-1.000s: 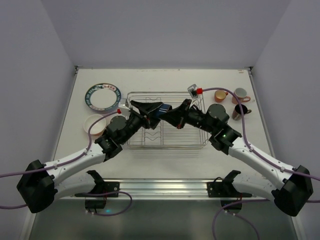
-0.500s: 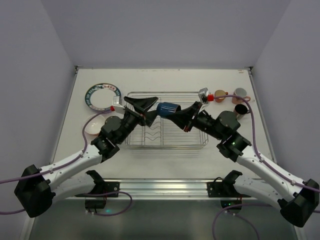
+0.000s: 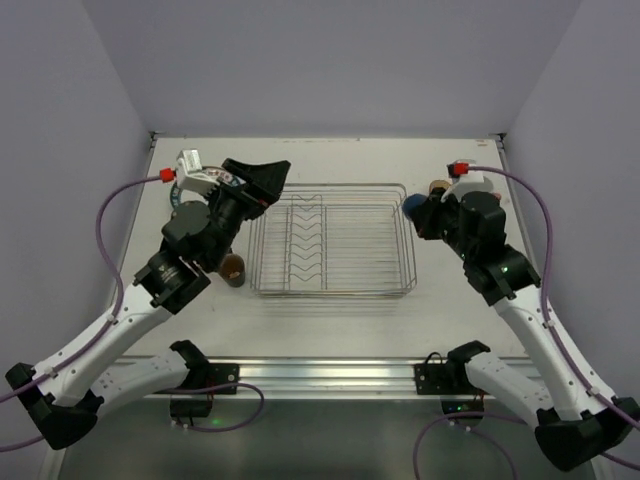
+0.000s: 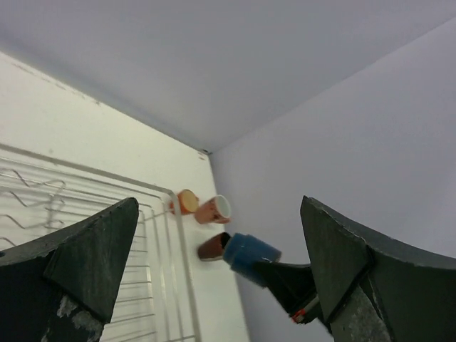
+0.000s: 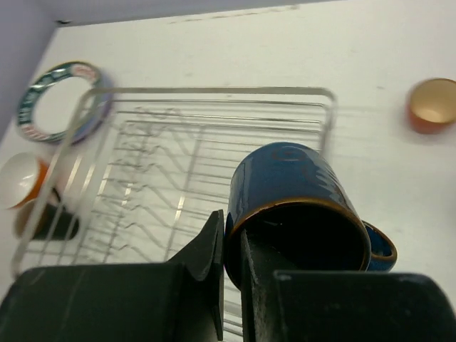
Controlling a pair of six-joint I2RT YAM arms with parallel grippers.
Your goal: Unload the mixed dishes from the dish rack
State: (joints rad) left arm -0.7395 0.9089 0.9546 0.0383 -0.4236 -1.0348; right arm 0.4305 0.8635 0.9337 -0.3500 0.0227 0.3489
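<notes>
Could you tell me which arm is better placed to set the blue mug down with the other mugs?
Right. The right gripper is shut on the blue mug's rim, close to the other mugs right of the rack; the left gripper is open, left of the rack.

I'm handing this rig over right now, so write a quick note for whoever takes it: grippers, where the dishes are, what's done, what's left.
Left gripper: open, holding nothing, raised by the rack's far left corner.
Right gripper: shut on the blue mug by its rim, held up off the far right corner of the dish rack.
Done: no dishes show in the rack. Stacked plates, orange bowl and a dark mug sit left of it. The orange mug, pink mug and brownish mug sit right of it.
Left: set the blue mug down, probably with the mugs on the right.
</notes>
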